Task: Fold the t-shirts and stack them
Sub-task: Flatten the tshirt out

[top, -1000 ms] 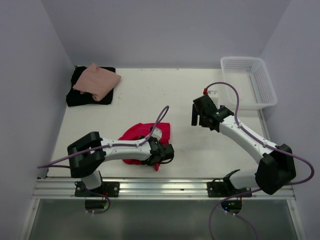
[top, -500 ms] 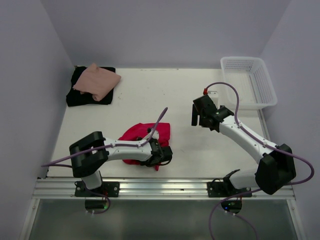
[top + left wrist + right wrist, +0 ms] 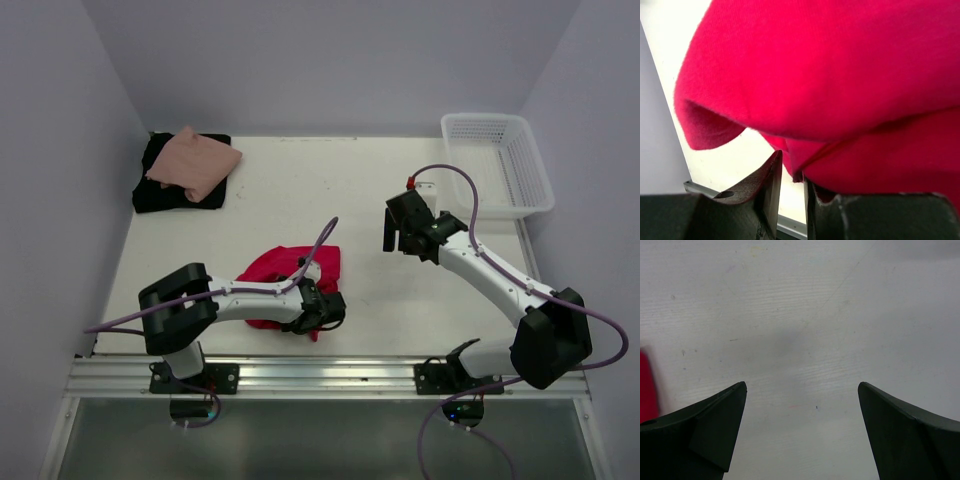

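The bright red t-shirt (image 3: 285,270) lies crumpled near the table's front edge. My left gripper (image 3: 325,308) is at its front right corner, low on the table. In the left wrist view the red cloth (image 3: 840,75) fills most of the picture, and the gripper (image 3: 792,165) is closed to a narrow gap with a fold of the shirt's edge at the right-hand tip, not pinched. My right gripper (image 3: 400,235) hangs open and empty over bare table to the right of the shirt; its wrist view (image 3: 802,385) shows only table and a red sliver (image 3: 646,385). The salmon-pink t-shirt (image 3: 195,160) lies on the black t-shirt (image 3: 165,192) at the back left.
A white lattice basket (image 3: 497,165) stands at the back right corner, beside the right arm. Purple-grey walls close the table on the left, back and right. A metal rail (image 3: 320,375) runs along the front edge.
My left gripper has shifted slightly at the red shirt's front corner. The right arm has not moved.
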Action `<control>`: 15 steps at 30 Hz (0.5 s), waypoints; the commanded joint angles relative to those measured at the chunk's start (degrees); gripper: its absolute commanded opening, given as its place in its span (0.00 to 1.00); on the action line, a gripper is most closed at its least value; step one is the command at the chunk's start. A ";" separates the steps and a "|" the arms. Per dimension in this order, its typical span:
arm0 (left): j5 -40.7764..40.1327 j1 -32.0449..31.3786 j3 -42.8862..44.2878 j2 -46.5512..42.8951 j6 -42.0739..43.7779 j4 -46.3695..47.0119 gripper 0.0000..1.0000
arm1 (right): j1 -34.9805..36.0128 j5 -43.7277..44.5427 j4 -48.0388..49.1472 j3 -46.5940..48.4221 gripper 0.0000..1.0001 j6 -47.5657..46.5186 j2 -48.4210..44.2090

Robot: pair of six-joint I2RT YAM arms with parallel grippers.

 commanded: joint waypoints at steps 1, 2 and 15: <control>-1.36 0.21 1.04 -0.98 2.85 4.04 0.27 | -0.29 1.02 0.29 -0.31 0.97 0.10 -1.05; -1.27 0.21 1.30 -1.34 4.34 5.09 0.28 | -0.29 1.02 0.37 -0.32 0.98 0.10 -1.05; -3.12 0.21 5.43 -0.28 8.66 5.63 0.25 | -0.29 1.20 1.08 -0.49 0.98 -0.34 -0.35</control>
